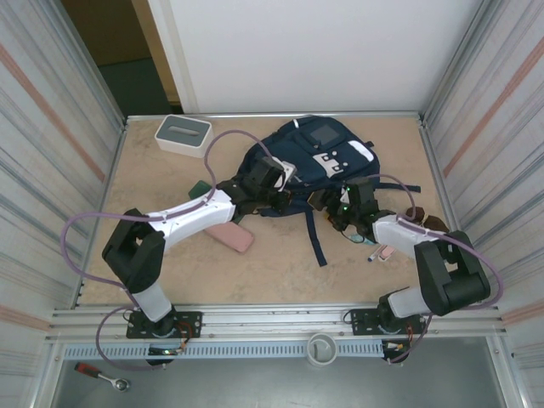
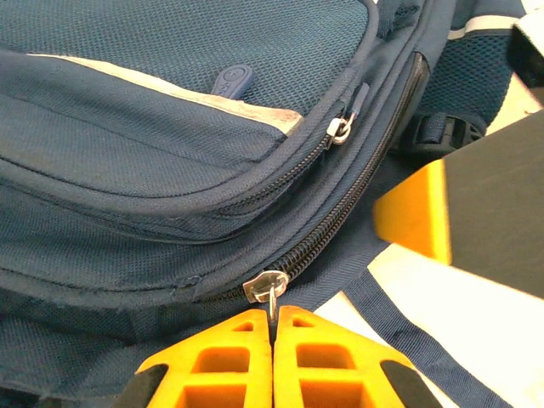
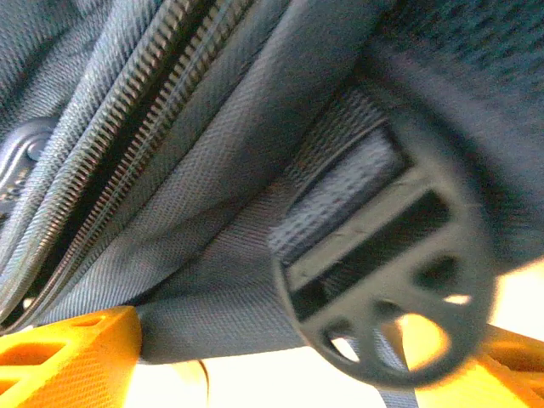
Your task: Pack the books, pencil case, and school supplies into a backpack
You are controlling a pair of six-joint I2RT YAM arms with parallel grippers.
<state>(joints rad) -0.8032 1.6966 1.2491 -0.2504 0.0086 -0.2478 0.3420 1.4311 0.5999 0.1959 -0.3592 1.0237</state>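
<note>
Backpack [image 1: 316,157]: navy, with white patches and a grey square. It lies flat at the far middle of the desk [image 1: 280,268], one dark strap trailing toward you. Both of your arms reach its near edge.

Near to far, you have:
- Wrench [image 1: 102,376], red-handled, on the metal ledge in front of the left arm's base.
- Pink-and-white pen [image 1: 383,252], on the desk beside the right forearm, apart from the backpack.
- Teal marker [image 1: 360,239], small, near the pen, by the right end effector.
- Pink pencil case [image 1: 231,236], flat on the desk below the left forearm, near the backpack but apart from it.
- Right end effector [image 3: 306,353]: yellow fingers well apart. Backpack fabric and a round dark strap buckle [image 3: 382,289] sit between them.
- Left end effector [image 2: 273,321]: yellow fingers pressed together, clamped on the metal zipper pull [image 2: 265,286] at the backpack's near edge. The teeth running up from it are parted.
- Second zipper slider [image 2: 340,128], higher on the same face.
- White box with a grey top [image 1: 183,134], at the far left of the desk, well apart from the backpack.
</note>
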